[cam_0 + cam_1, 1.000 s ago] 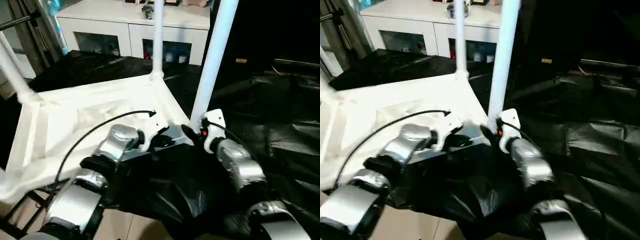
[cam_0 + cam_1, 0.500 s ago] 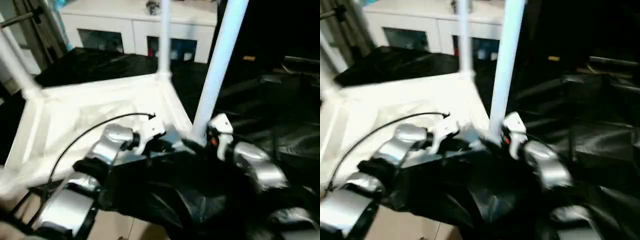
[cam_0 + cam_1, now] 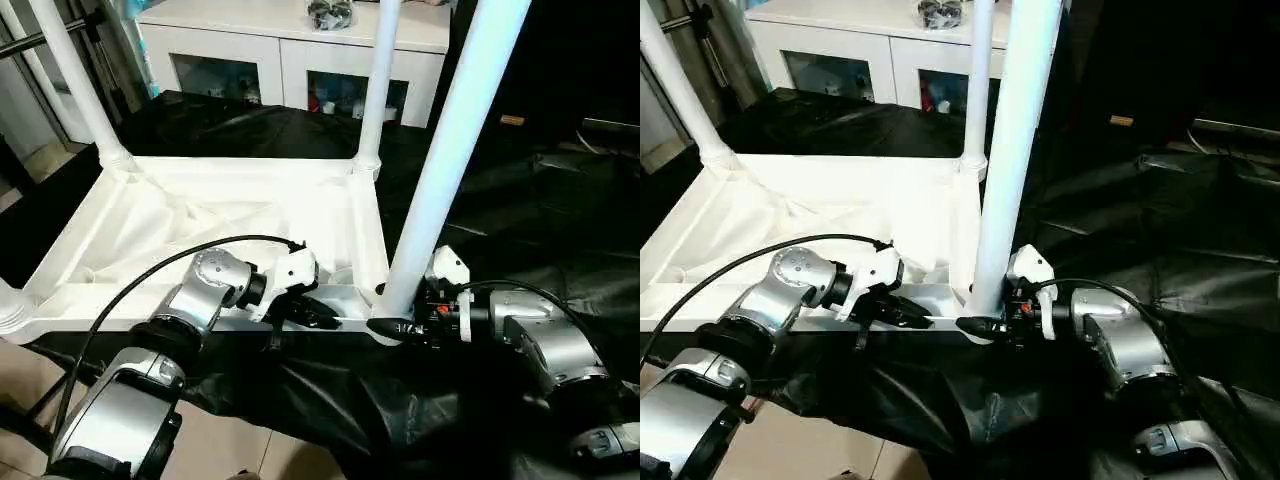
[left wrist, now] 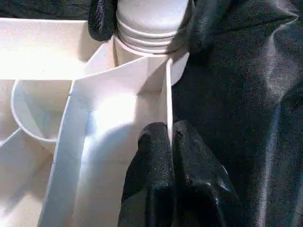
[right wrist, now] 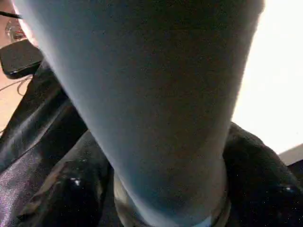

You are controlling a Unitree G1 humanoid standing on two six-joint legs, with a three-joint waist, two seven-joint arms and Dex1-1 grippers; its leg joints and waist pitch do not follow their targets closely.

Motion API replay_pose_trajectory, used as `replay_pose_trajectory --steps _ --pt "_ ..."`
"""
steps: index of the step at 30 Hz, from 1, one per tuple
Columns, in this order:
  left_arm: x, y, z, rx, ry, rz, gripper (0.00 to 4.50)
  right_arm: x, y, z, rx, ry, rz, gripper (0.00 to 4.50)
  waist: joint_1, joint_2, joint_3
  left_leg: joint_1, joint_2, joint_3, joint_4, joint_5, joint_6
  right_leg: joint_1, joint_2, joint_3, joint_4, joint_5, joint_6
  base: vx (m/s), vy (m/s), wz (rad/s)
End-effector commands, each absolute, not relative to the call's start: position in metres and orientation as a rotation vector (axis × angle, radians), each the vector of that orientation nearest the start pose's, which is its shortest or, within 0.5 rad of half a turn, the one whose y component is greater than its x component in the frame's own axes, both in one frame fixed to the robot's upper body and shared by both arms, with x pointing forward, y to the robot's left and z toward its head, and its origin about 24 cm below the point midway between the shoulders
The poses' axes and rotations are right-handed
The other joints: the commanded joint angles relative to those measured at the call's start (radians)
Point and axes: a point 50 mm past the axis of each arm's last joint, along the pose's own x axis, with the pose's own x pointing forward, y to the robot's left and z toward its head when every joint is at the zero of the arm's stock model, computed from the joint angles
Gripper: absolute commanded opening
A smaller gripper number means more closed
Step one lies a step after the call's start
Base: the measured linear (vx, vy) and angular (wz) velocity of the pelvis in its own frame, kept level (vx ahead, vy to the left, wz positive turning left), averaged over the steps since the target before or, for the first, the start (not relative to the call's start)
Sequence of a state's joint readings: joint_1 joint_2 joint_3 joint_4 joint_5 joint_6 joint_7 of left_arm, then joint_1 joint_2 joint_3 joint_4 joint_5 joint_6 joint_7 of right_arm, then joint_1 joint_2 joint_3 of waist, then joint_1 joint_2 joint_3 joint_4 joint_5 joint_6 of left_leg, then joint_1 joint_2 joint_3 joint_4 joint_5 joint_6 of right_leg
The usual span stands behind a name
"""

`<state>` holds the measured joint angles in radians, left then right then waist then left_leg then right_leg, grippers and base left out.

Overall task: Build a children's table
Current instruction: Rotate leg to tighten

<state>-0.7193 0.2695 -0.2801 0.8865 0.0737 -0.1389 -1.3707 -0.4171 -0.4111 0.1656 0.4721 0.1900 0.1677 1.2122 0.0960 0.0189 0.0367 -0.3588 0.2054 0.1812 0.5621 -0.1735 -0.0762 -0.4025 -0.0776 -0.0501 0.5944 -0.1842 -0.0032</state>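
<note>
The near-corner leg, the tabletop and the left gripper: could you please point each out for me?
near-corner leg (image 3: pixel 440 190), left eye view, mid-shaft.
tabletop (image 3: pixel 215 225), left eye view, ribbed underside.
left gripper (image 4: pixel 171 137), left wrist view, fingertips on the tabletop's rim wall.

Work surface is covered in crinkled black plastic sheeting (image 3: pixel 520 210), glossy, catching highlights; it drapes over the near edge. Far side: low white cabinet (image 3: pixel 290 60) with glass doors, small items visible behind the glass, a dark bundle (image 3: pixel 328 12) on its top. Far left: dark metal stand poles (image 3: pixel 60 35) and a slice of pale wall. Far right is dark. Near left, below the sheeting: beige tiled floor (image 3: pixel 215 450).
</note>
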Motion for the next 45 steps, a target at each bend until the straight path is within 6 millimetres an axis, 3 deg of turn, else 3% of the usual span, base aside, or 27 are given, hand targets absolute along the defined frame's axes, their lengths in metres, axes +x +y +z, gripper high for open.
replay_pose_trajectory --steps 1,6,9,12,14,15,17,18,21,26,31,38,40,45 --pt "0.320 0.110 0.043 0.410 0.414 -1.551 0.00 0.282 -0.150 0.034 -0.082 0.420 1.337 3.03 0.002 -0.017 -0.053 0.001 0.024 0.001 -0.052 -0.191 0.069 0.053 -0.057 0.033 -0.065 -0.156 -0.236 0.000 0.000 0.00" --pt "0.321 0.108 0.041 0.406 0.407 -1.519 0.00 0.282 -0.148 0.031 -0.071 0.417 1.308 2.75 0.005 -0.016 -0.052 0.002 0.024 0.001 -0.053 -0.201 0.066 0.053 -0.057 0.033 -0.068 -0.181 -0.228 0.000 0.000 0.00" --pt "0.328 0.103 0.041 0.379 0.403 -1.424 0.00 0.291 -0.147 0.027 -0.051 0.410 1.160 2.72 0.002 -0.015 -0.050 0.003 0.024 0.001 -0.055 -0.211 0.054 0.049 -0.057 0.033 -0.070 -0.207 -0.222 0.000 0.000 0.00" --pt "0.333 0.096 0.042 0.351 0.396 -1.352 0.00 0.303 -0.146 0.021 -0.037 0.410 0.979 2.70 -0.008 -0.016 -0.042 0.008 0.018 -0.002 -0.061 -0.277 0.026 0.044 -0.060 0.032 -0.087 -0.367 -0.187 0.000 0.000 0.00" --pt "0.337 0.088 0.043 0.349 0.391 -1.293 0.00 0.314 -0.143 0.015 -0.016 0.429 0.807 2.70 -0.018 -0.014 -0.042 0.011 0.018 -0.006 -0.065 -0.298 0.004 0.039 -0.059 0.034 -0.091 -0.421 -0.167 0.000 0.000 0.00" --pt "0.338 0.083 0.042 0.350 0.393 -1.269 0.00 0.317 -0.141 0.013 -0.009 0.435 0.748 2.70 -0.023 -0.015 -0.043 0.008 0.017 -0.012 -0.069 -0.302 -0.006 0.046 -0.061 0.031 -0.091 -0.436 -0.153 0.000 0.000 0.00" --pt "0.341 0.075 0.042 0.344 0.390 -1.209 0.00 0.320 -0.135 0.007 0.015 0.452 0.668 2.70 -0.030 -0.013 -0.042 0.010 0.019 -0.010 -0.069 -0.309 -0.006 0.039 -0.058 0.034 -0.093 -0.408 -0.155 0.000 0.000 0.00" --pt "0.342 0.070 0.042 0.340 0.388 -1.188 0.00 0.321 -0.129 0.004 0.005 0.465 0.631 2.70 -0.035 -0.011 -0.041 0.017 0.015 -0.009 -0.067 -0.332 -0.006 0.035 -0.056 0.035 -0.095 -0.414 -0.161 0.000 0.000 0.00" --pt "0.342 0.056 0.043 0.322 0.378 -1.177 0.00 0.325 -0.111 0.000 -0.022 0.463 0.562 2.70 -0.041 -0.011 -0.043 0.010 0.014 -0.008 -0.066 -0.312 0.000 0.038 -0.056 0.037 -0.093 -0.384 -0.166 0.000 0.000 0.00" --pt "0.339 0.050 0.042 0.317 0.373 -1.213 0.00 0.326 -0.098 0.007 0.039 0.418 0.637 3.26 -0.042 -0.009 -0.046 0.007 0.013 -0.005 -0.063 -0.295 0.025 0.045 -0.053 0.038 -0.089 -0.308 -0.185 0.000 0.000 0.00" --pt "0.337 0.058 0.040 0.324 0.384 -1.243 0.00 0.326 -0.104 0.015 -0.010 0.375 0.723 3.76 -0.040 -0.010 -0.046 0.007 0.014 -0.005 -0.064 -0.296 0.030 0.046 -0.055 0.037 -0.090 -0.318 -0.186 0.000 0.000 0.00" --pt "0.330 0.078 0.042 0.344 0.382 -1.385 0.00 0.306 -0.128 0.031 -0.074 0.292 1.067 3.76 -0.026 -0.013 -0.051 -0.001 0.019 0.000 -0.056 -0.222 0.079 0.057 -0.052 0.036 -0.074 -0.179 -0.219 0.000 0.000 0.00" --pt "0.328 0.085 0.043 0.364 0.387 -1.432 0.00 0.296 -0.138 0.032 -0.078 0.332 1.182 3.76 -0.021 -0.019 -0.052 -0.003 0.019 0.002 -0.052 -0.193 0.098 0.059 -0.051 0.033 -0.072 -0.145 -0.233 0.000 0.000 0.00" --pt "0.327 0.096 0.044 0.398 0.398 -1.480 0.00 0.288 -0.150 0.032 -0.081 0.385 1.273 3.76 -0.003 -0.015 -0.052 0.001 0.024 0.002 -0.051 -0.186 0.096 0.054 -0.055 0.033 -0.069 -0.158 -0.241 0.000 0.000 0.00"
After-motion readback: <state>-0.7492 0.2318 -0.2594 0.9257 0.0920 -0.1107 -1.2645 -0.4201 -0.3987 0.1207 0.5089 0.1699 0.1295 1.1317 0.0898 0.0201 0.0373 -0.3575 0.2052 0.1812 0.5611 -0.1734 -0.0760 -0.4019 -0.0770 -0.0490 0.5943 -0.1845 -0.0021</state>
